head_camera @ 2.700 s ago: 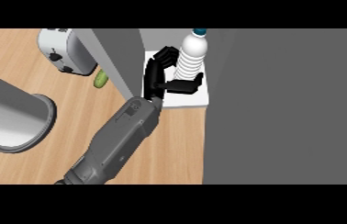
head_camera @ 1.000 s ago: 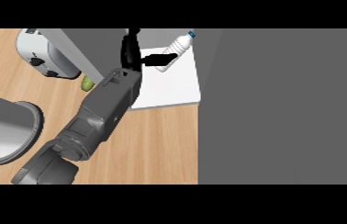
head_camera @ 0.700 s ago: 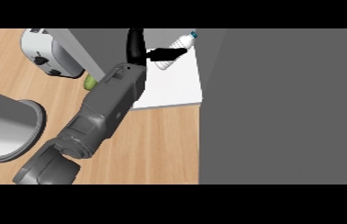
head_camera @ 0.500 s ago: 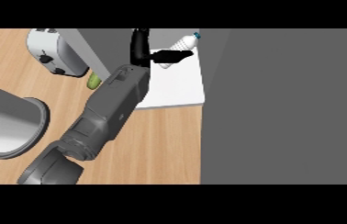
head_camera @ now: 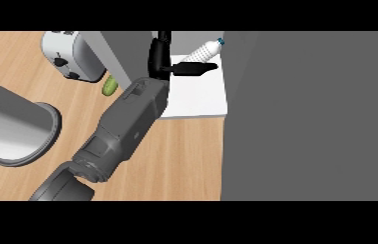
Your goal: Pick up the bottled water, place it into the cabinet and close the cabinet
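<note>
- Your one visible hand point(head_camera: 168, 63) (which of the two it is cannot be told from this view) is inside the open cabinet point(head_camera: 199, 95), above the white shelf floor.
- Its fingers point(head_camera: 196, 67) point up, with the thumb pointing out to the right; they are uncurled, grasping nothing.
- The bottled water point(head_camera: 204, 51) lies tilted just beyond the thumb, cap up and to the right, its lower end touching or nearly touching it.
- The grey forearm point(head_camera: 129, 123) runs down and left from the hand, over the wooden counter point(head_camera: 177, 158).
- Left of the forearm you see a small green item point(head_camera: 110, 87), with a toaster point(head_camera: 68, 58) farther left.
- A grey pot point(head_camera: 21, 130) sits at the far left.
</note>
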You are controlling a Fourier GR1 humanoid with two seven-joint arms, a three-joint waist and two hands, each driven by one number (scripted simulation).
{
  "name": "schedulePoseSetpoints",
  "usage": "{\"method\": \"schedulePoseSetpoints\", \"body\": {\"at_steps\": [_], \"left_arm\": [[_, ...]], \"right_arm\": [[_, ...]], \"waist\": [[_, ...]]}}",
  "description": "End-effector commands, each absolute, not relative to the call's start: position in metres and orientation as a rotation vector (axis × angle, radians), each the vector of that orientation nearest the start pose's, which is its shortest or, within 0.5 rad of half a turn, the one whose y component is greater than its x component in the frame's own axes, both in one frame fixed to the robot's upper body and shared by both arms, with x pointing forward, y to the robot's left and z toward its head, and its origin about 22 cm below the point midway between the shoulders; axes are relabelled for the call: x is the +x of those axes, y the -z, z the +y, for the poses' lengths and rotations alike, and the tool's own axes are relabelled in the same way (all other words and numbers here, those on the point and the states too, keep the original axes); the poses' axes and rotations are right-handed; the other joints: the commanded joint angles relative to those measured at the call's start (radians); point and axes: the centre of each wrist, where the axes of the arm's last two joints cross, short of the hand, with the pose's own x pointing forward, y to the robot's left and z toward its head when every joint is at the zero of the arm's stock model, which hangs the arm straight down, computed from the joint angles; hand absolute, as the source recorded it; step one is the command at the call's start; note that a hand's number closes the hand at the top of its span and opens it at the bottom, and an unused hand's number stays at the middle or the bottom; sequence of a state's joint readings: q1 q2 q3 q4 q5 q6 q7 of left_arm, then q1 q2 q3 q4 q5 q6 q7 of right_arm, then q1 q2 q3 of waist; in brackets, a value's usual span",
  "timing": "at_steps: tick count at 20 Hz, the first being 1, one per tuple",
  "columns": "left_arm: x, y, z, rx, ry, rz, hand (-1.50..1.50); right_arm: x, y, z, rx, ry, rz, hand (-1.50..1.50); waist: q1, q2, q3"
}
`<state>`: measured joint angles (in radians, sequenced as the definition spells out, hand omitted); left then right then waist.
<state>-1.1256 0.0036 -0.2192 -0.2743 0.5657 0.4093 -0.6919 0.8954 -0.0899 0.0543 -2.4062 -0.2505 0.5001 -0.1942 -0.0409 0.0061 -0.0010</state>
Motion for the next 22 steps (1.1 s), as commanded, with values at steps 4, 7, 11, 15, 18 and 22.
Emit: {"method": "schedulePoseSetpoints", "body": {"at_steps": [4, 7, 11, 15, 18, 22], "left_arm": [[0.412, -0.041, 0.077, -0.091, -0.047, -1.880, -1.50], [0.388, -0.021, 0.072, -0.180, -0.040, -1.888, -1.50], [0.366, -0.017, 0.063, -0.328, -0.060, -1.867, -1.50], [0.337, -0.001, 0.064, -0.450, -0.040, -1.887, -1.50], [0.330, -0.022, 0.068, -0.477, -0.055, -1.896, -1.50], [0.289, -0.007, 0.056, -0.546, -0.057, -1.904, -1.50]], "right_arm": [[0.034, -0.114, -0.267, 0.252, -0.105, -1.828, -1.50], [0.040, -0.115, -0.259, 0.259, -0.133, -1.831, -1.50], [0.049, -0.118, -0.256, 0.270, -0.140, -1.850, -1.50], [0.037, -0.125, -0.264, 0.260, -0.136, -1.835, -1.50], [0.037, -0.126, -0.252, 0.244, -0.108, -1.838, -1.50], [0.042, -0.129, -0.257, 0.241, -0.174, -1.844, -1.50]], "waist": [[0.039, -0.019, 0.001], [0.018, -0.014, 0.000], [0.028, -0.011, 0.000], [0.039, -0.014, 0.000], [0.048, -0.015, 0.000], [0.050, -0.011, 0.000]]}}
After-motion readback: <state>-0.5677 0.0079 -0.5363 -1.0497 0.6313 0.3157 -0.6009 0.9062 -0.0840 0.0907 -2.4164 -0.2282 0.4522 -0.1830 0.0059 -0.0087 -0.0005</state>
